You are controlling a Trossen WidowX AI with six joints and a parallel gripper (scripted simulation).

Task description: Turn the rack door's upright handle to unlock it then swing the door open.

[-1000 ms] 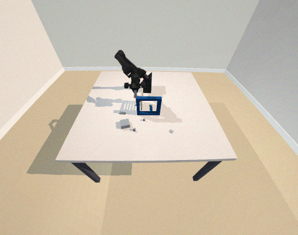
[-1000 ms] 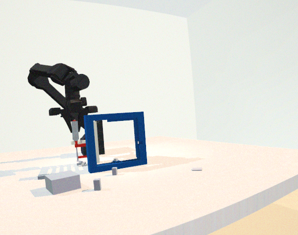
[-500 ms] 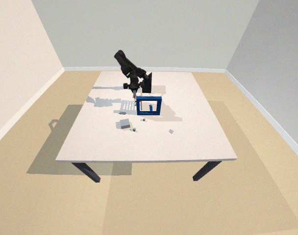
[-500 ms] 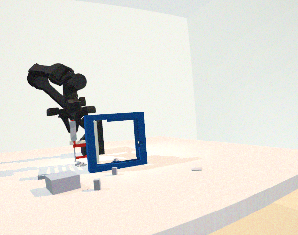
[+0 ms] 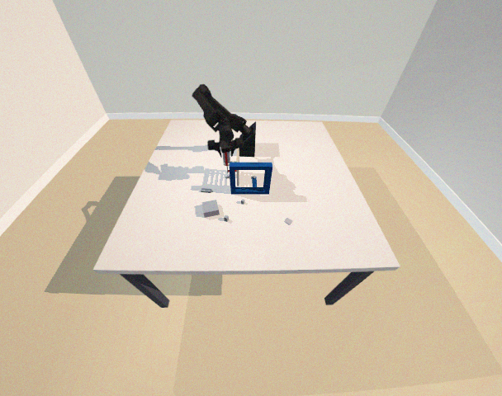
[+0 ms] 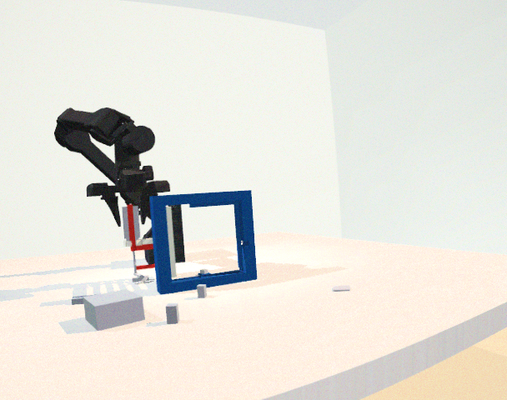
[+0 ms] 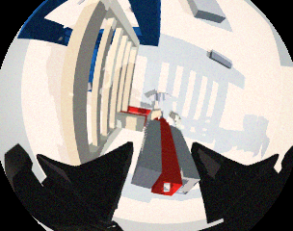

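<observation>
The blue frame stands upright on the table. The cream slatted door is swung far out behind it, roughly at right angles; the exact angle is hard to tell. The upright handle has grey sides with a red strip between them and stands at the door's free end. My gripper is open, one finger on each side of the handle's upper part, with gaps on both sides in the wrist view.
A grey box and a dark bar lie left of the frame. Two small blocks stand in front, and a flat tile lies to the right. A black upright panel is behind the frame.
</observation>
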